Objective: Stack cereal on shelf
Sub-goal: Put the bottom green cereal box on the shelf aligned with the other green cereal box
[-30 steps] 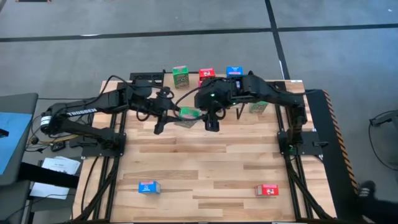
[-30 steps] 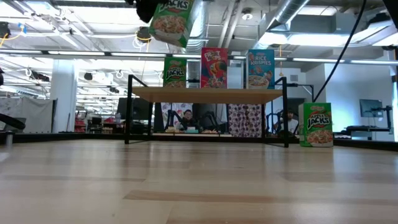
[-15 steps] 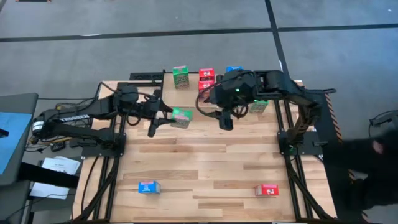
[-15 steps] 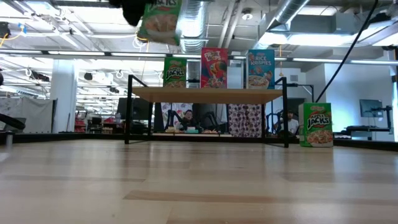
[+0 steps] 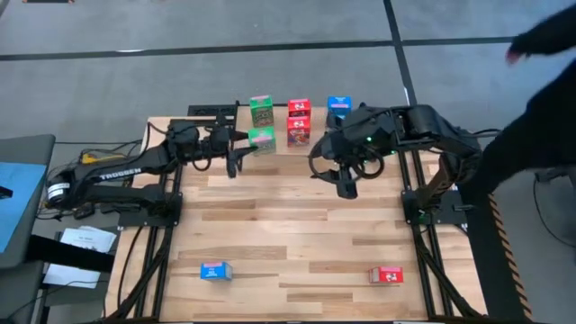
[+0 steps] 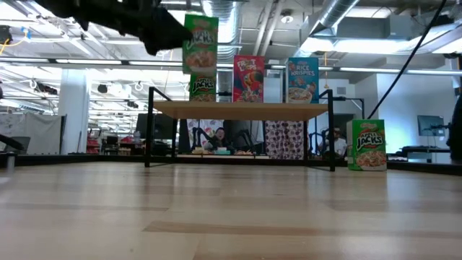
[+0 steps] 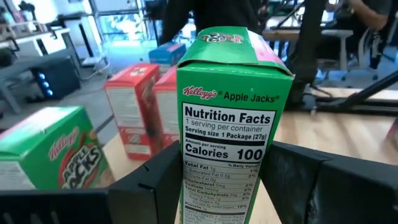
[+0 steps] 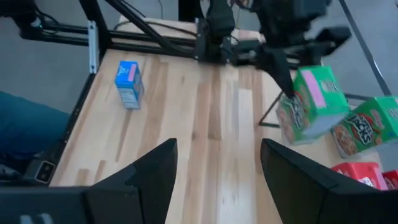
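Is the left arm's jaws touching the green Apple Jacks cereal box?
Touching. The left wrist view shows the green Apple Jacks cereal box clamped between the left gripper jaws.

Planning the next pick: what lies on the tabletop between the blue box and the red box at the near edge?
Nothing: the high view shows bare wood between the blue box and red box.

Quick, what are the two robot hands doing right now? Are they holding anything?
Left gripper: closed on a green Apple Jacks box, held up near the shelf.
Right gripper: open, holding nothing, above the table.
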{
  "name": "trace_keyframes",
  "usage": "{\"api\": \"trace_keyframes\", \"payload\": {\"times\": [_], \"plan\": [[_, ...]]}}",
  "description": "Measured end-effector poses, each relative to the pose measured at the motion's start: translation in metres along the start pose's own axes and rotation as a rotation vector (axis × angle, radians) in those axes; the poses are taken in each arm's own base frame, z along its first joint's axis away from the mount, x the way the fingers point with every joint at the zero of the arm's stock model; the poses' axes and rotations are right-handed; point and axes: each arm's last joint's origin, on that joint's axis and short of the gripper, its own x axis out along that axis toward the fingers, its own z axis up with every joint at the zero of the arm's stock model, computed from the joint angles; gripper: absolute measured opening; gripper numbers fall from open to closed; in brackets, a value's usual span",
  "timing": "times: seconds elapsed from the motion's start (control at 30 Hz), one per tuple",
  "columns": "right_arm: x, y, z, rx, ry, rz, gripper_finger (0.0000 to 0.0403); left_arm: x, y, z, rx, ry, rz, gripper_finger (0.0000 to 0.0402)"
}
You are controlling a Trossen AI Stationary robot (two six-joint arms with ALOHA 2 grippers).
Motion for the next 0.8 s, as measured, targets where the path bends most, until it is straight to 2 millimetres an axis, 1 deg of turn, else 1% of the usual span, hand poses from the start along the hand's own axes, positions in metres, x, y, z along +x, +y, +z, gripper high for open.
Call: {"api": "trace_keyframes", "payload": {"times": [0.2,0.4,0.8], "plan": [[-0.001,0.007,-0.002,-0.016,0.021,0.021,0.0256,0.013,0.024,-0.015,-0.018,0.047,0.008,0.0176],[-0.001,0.009,-0.002,-0.019,0.025,0.027,0.0256,0.021,0.047,-0.029,-0.097,0.077,-0.018,0.0176],[-0.001,0.009,-0.004,-0.021,0.043,0.027,0.0256,0.019,0.075,-0.038,-0.138,0.08,0.006,0.0176]]}}
